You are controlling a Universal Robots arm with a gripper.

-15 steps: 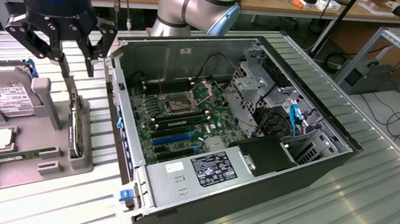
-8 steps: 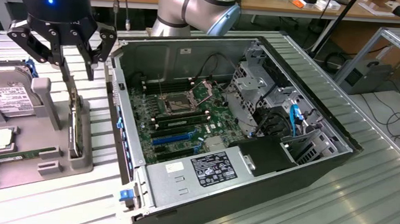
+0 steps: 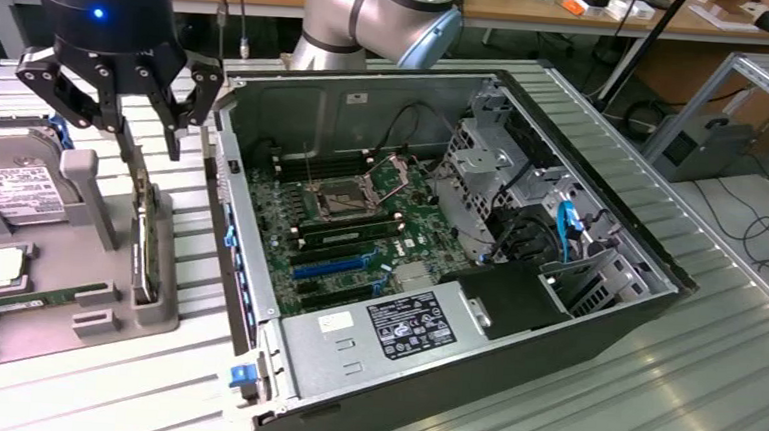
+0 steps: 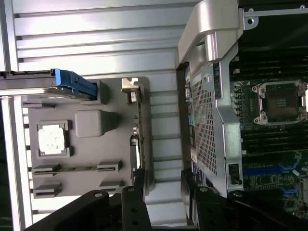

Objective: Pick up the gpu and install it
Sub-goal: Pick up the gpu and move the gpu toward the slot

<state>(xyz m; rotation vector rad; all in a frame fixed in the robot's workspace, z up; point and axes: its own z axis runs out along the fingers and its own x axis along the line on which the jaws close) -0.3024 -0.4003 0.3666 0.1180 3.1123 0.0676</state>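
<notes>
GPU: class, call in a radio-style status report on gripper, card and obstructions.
Open gripper hovers over the gpu. It stands on edge in the grey holder, not gripped. Open computer case alongside; nothing between gripper and gpu.

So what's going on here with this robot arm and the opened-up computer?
The robot arm's gripper hangs open over the gray parts tray, just above the gpu. The gpu stands on edge in a slot along the side of the tray nearest the open computer case. The gripper holds nothing. The card has not yet been picked up, so it is not installed in the case.
</notes>
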